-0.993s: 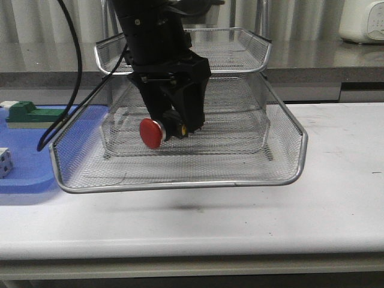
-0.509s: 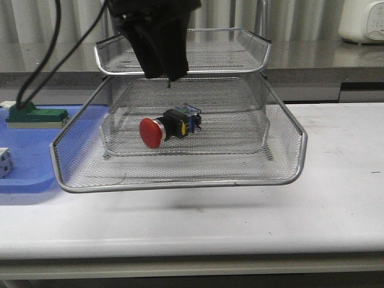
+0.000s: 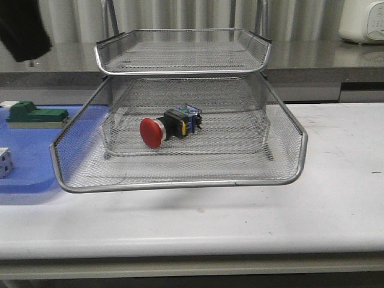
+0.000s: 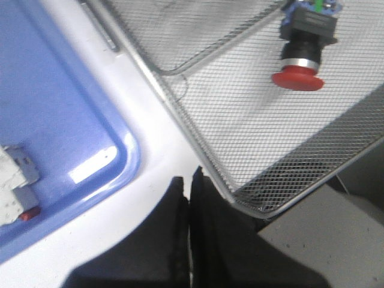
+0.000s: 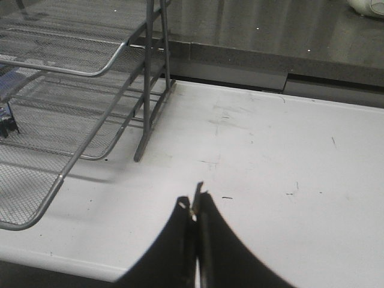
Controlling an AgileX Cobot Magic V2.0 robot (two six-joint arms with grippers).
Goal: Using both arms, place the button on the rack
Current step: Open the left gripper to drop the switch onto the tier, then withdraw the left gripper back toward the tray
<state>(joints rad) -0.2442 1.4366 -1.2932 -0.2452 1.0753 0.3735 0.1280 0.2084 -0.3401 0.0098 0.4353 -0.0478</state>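
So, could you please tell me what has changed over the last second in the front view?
The left arm let go of the button, rose clear of the rack and pulled away to the upper left; its fingers are now shut and empty. The button stayed lying on its side on the lowest tier, red cap towards the camera. The rack, blue tray and green block did not move.

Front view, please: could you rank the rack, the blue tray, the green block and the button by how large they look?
1. The rack, by far the largest.
2. The blue tray, though the picture's edge and the rack hide part of it.
3. The green block.
4. The button, close to the block; it lies nearer the camera, so this order is unsure.
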